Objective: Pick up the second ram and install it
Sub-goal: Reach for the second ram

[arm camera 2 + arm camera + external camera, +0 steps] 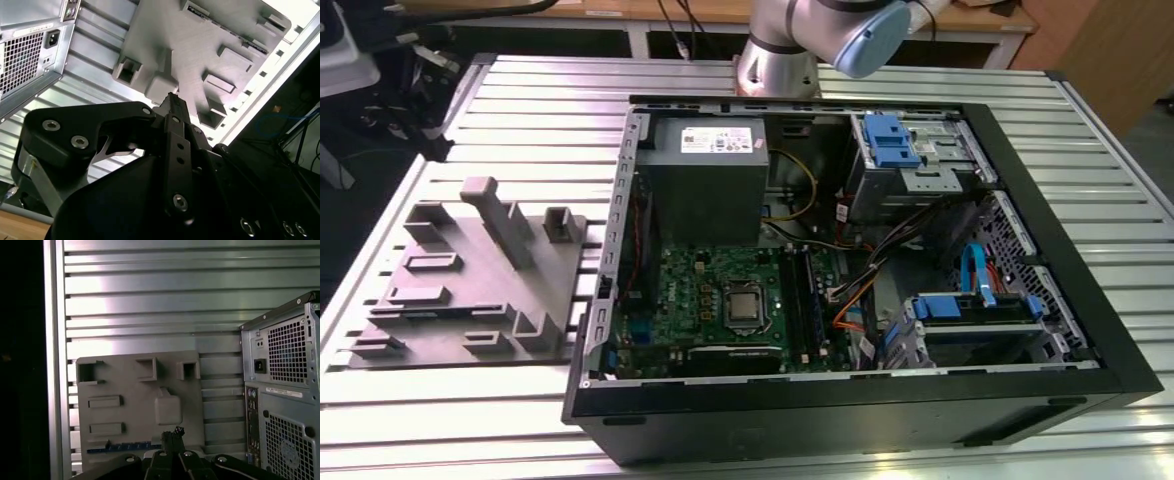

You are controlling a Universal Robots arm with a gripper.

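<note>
Pick not started: gripper (175, 432) jaws look together with nothing in them, hovering over the grey fixture tray (140, 390) beside the open PC case (854, 400) on the counter (560, 80). The second ram (125, 447) sits in a slot along the tray's edge, near the jaws. Pick and install are both still to do.

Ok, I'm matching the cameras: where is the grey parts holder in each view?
Exterior view: grey parts holder to the exterior view's left of the computer case.
Second wrist view: grey parts holder beyond the gripper, computer case beside it.
First wrist view: grey parts holder beside the computer case.
Shared landmark: the computer case.
</note>
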